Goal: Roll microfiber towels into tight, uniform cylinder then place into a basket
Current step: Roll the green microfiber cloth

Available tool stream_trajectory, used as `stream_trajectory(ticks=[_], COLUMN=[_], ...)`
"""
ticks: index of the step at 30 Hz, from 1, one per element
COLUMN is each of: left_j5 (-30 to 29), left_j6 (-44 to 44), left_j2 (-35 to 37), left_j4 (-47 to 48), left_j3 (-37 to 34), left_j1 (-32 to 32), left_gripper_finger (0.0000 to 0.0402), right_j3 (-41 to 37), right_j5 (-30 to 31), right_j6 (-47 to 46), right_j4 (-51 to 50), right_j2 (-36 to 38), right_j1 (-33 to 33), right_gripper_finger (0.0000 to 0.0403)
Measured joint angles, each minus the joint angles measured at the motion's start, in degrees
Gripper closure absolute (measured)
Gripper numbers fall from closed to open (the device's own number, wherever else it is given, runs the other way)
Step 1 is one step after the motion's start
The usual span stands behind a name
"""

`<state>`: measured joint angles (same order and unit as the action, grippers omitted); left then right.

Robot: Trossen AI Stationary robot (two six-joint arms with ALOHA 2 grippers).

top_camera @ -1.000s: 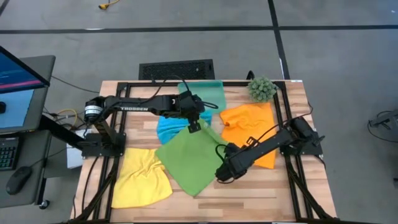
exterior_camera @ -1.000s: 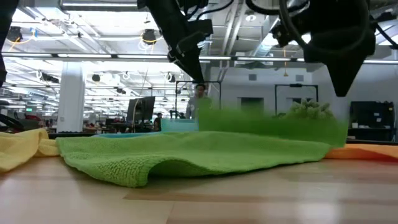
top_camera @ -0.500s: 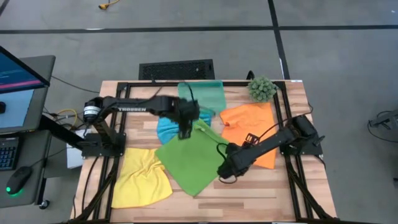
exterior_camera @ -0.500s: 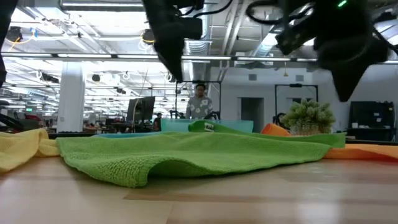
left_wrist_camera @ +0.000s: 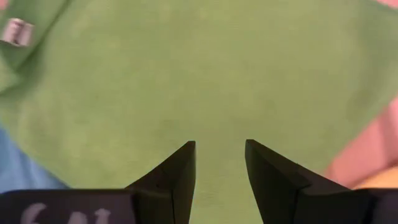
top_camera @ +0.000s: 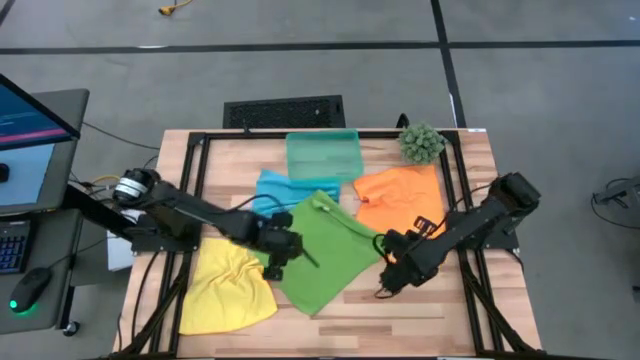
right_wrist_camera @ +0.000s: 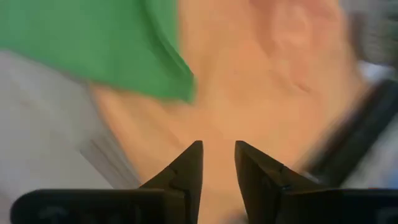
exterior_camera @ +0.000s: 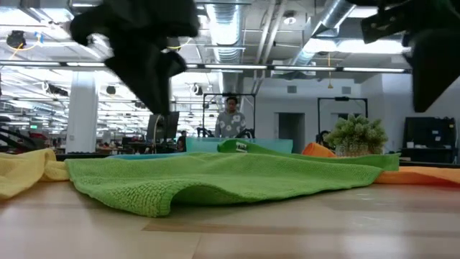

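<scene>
Both your grippers hold nothing, fingers parted: left gripper [top_camera: 283, 250] over the green towel [top_camera: 320, 248] (spread mid-table), right gripper [top_camera: 387, 277] beside its right corner; the basket [top_camera: 322, 154] sits far.

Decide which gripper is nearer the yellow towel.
Left. The left gripper hangs over the green towel's edge beside the yellow towel; the right gripper is across the green towel.

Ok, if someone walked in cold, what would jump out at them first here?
The bright green towel spread flat mid-table, one corner overlapping the orange towel. Both claws hover at its edges holding nothing: the left claw over its left side, the right claw just off its right edge. The teal basket sits at the far edge.
</scene>
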<state>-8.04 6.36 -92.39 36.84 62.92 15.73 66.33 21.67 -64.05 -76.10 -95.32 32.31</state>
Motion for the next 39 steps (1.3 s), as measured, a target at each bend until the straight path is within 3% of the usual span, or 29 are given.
stream_trajectory(ticks=[5,9,13,15,17,27,31,39], left_j5=[-3.1,-6.7,-4.7,-3.6,-3.2,-4.3,-4.4,-4.9], left_j6=[5.7,8.4,9.4,9.2,9.6,13.0,14.8,19.1], left_j2=[5.8,8.0,6.6,6.0,5.8,1.0,-0.5,-2.5], left_j4=[-11.2,-26.7,-50.7,-58.1,-60.2,-60.4,-59.5,-55.5], left_j3=[-10.4,-19.3,-27.7,-30.5,-31.7,-31.8,-31.8,-31.9], left_j1=[3.7,4.5,4.3,4.2,4.2,4.3,4.2,4.2], left_gripper_finger=[0.0269,0.0269,0.0269,0.0269,0.0269,0.0269,0.0269,0.0269], right_j3=[-6.1,-7.6,-7.8,-7.8,-7.8,-7.8,-7.9,-7.7], right_j5=[5.2,6.5,3.2,0.2,-2.6,-10.5,-9.0,0.5], right_j6=[5.6,15.6,25.9,30.4,34.3,40.2,39.2,36.7], right_j4=[16.1,28.9,39.2,43.9,47.9,60.3,59.9,56.1], right_j2=[5.5,6.4,4.6,2.9,1.1,-7.3,-9.2,-6.6], right_j1=[-3.7,-9.9,-17.3,-20.5,-23.1,-28.9,-29.8,-30.1], right_gripper_finger=[0.0298,0.0313,0.0348,0.0374,0.0392,0.0397,0.0392,0.0398])
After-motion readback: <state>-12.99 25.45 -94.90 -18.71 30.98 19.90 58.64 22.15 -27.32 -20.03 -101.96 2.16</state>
